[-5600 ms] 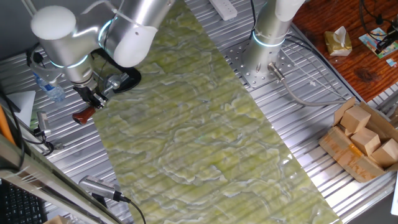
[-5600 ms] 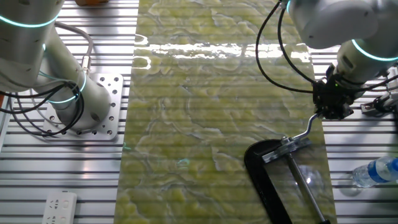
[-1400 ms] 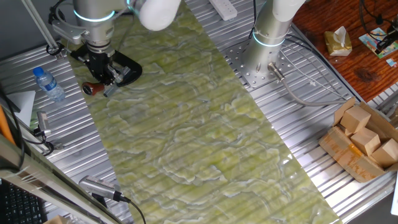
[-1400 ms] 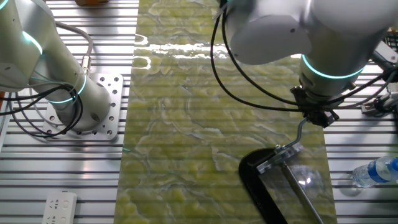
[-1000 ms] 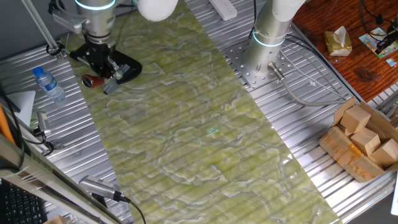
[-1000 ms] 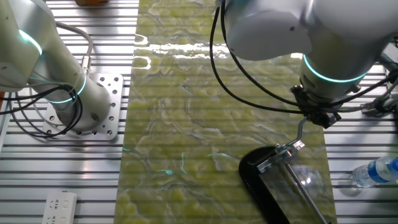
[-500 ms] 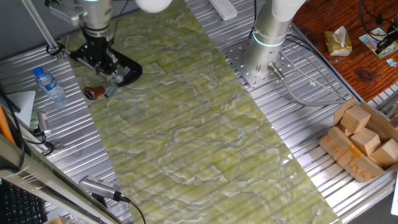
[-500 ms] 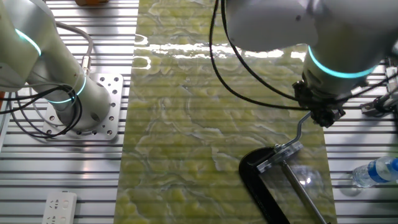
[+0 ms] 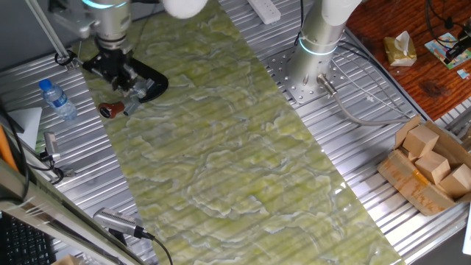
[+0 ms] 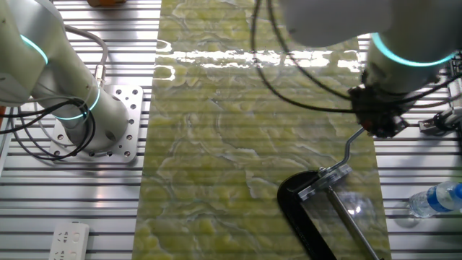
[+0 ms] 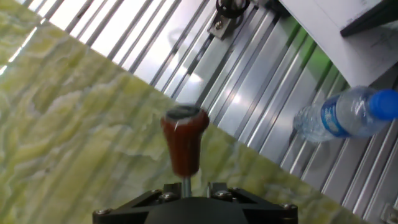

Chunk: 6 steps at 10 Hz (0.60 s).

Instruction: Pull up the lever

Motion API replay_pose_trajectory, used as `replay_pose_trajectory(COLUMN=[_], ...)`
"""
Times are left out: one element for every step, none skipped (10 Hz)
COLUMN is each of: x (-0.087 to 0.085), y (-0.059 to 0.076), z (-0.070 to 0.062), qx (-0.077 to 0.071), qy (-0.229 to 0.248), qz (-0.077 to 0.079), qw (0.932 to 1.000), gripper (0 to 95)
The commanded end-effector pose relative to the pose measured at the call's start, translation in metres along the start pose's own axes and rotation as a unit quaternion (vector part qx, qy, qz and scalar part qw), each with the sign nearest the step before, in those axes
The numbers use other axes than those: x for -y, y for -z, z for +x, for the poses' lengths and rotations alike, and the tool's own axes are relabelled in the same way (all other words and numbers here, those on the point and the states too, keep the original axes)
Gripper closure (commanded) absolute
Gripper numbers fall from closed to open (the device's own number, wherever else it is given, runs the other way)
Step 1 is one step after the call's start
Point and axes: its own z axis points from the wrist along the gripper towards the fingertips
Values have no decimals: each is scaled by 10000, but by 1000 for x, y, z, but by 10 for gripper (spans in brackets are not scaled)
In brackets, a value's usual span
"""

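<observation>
In one fixed view the lever [image 9: 118, 109] stood raised beside the tool [image 9: 115, 70]. The other fixed view showed it raised. In the hand view, the tool's state couldn't be told; the pull seemingly was done.

- One fixed view is looking down from high and far, taking in the whole green mat [image 9: 228, 147]
- The other fixed view is facing it from the opposite side, nearer, sharing the clamp [image 10: 317, 209]
- The hand view is sitting close, seemingly just behind the lever [image 11: 185, 140]
</observation>
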Motion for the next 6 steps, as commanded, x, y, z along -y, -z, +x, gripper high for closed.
replay_pose_trajectory(x=[-4,-6,-11,-14,-16,-18], y=[3,5,9,13,14,16], z=[-15,-20,-27,-32,-35,-36], qx=[-191,-259,-325,-389,-410,-434], qy=[-196,-239,-284,-349,-378,-397], qz=[-73,-80,-107,-116,-114,-111], qw=[9996,9993,9990,9986,9984,9982], gripper=[760,760,760,760,760,760])
